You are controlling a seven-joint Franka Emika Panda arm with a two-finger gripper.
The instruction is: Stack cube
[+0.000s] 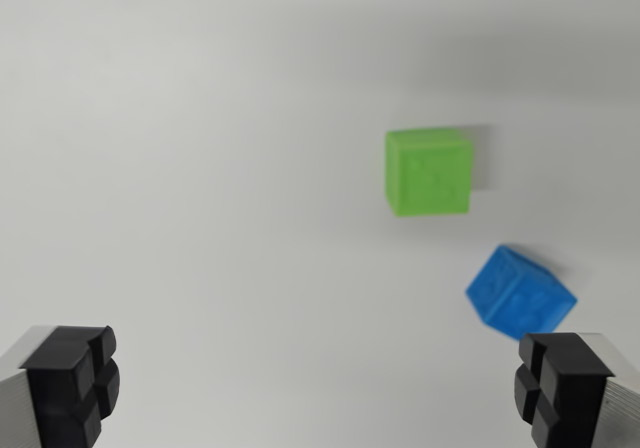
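**Operator:** White bench (200, 168), plain and matte, fills the wrist view; nothing else lies on it except two cubes. Report the state of my tool.

**Technician:** My tool (320, 388) is spread wide, with nothing between the jaws. One black finger pad (70, 378) sits at the wrist view's lower left, the other at the lower right, well apart. I judge that spread to be deliberate: it leaves clearance to come down over a cube.

**Operator:** Location of the work pieces?

**Technician:** The green cube (429, 172) rests flat on the bench, right of centre and toward the top. The blue cube (520, 293) rests nearer to my tool, just above the right pad. The two are near each other but apart, with bare bench between them. Neither is stacked yet.

**Operator:** Orientation and long axis?

**Technician:** Neither cube has a long axis; all edges look equal. The green cube sits nearly square to the frame, its faces roughly parallel to my pads. The blue cube is turned, presenting a corner toward the camera.

**Operator:** Consequence for the grasp?

**Technician:** In my judgement, the blue cube calls for a wrist rotation so the pads meet flat faces. Both cubes lie off my centreline, so a shift toward the wrist view's right is needed first. Edges are slightly blurred.
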